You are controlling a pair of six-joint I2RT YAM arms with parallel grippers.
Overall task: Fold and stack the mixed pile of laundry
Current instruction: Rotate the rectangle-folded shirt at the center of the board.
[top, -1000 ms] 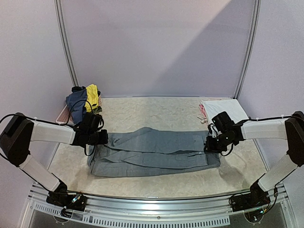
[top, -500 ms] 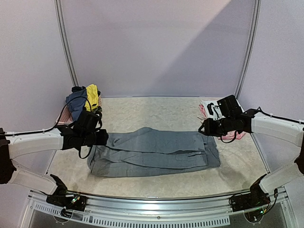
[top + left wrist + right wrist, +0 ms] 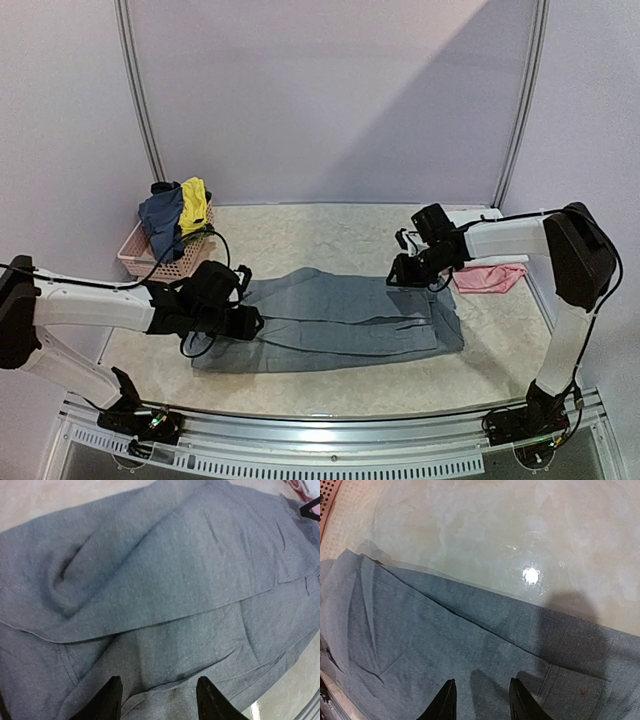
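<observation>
**Work surface.** The pale marbled table (image 3: 330, 235) carries the whole load.

**Main item.** The long grey cloth trousers (image 3: 350, 320) lie flat across the middle of the table, folded lengthwise, with one leg layered over the other. The fabric looks soft, light and limp, so it should sag from any single pick point, and its layers will probably slide over one another. Take hold at the two ends at once, pinching every layer at an edge or corner and not the flat middle.

**Remaining pile.** The pink plastic lattice basket (image 3: 140, 262) stands at the far left. A navy blue cloth top (image 3: 160, 215) and a bright yellow cloth garment (image 3: 193, 203) are heaped in it. A small pink cloth piece (image 3: 488, 278) lies at the far right, just beside the trousers' right end.

**Grippers.** The left gripper (image 3: 160, 702) hangs over the trousers' left end. Its jaws are parted and nothing is between them. The right gripper (image 3: 481, 702) hangs over the far edge near the right end. Its jaws are likewise apart and empty.
</observation>
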